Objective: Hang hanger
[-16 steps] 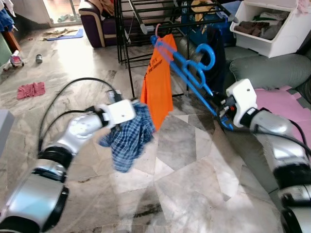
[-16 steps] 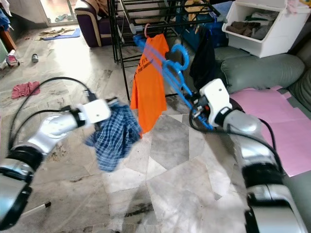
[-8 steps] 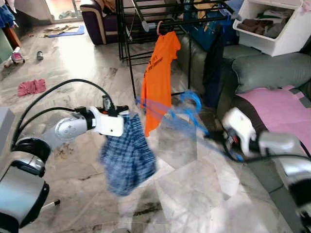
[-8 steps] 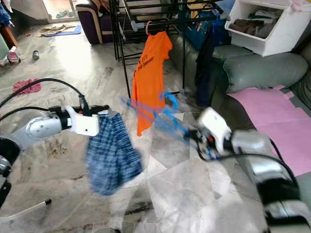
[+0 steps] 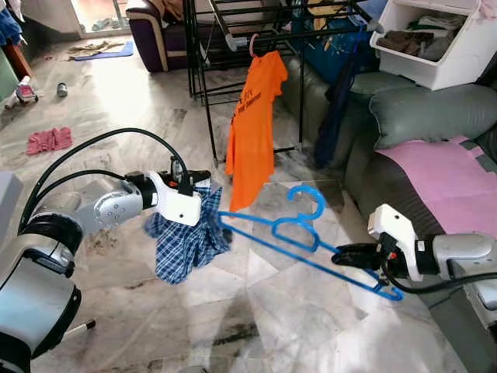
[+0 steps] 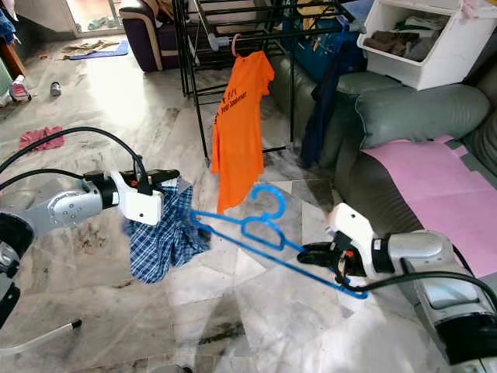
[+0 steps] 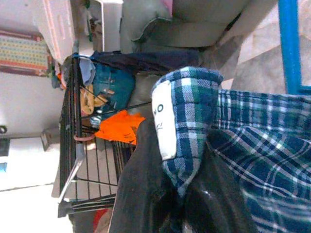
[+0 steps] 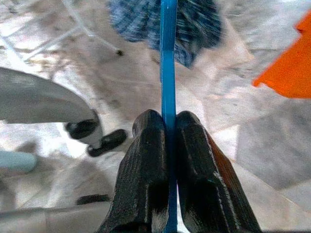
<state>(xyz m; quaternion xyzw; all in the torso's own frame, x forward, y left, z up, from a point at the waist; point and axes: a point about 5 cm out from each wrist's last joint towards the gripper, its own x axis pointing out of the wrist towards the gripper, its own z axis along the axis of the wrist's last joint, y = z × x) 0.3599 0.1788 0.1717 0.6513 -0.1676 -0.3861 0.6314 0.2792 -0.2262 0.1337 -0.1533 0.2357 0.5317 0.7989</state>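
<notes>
Lowered now, right end effector clamps blue hanger, tip reaching checked shirt pinched by left end effector; threading it in probably comes next.

The plaid shirt hangs from the left gripper, its jaws apparently shut.

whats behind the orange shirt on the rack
Behind the orange shirt stand the black rack bars, a dark garment hanging beside it, and a grey sofa. The floor and rack legs directly behind the shirt are covered by it.
</notes>
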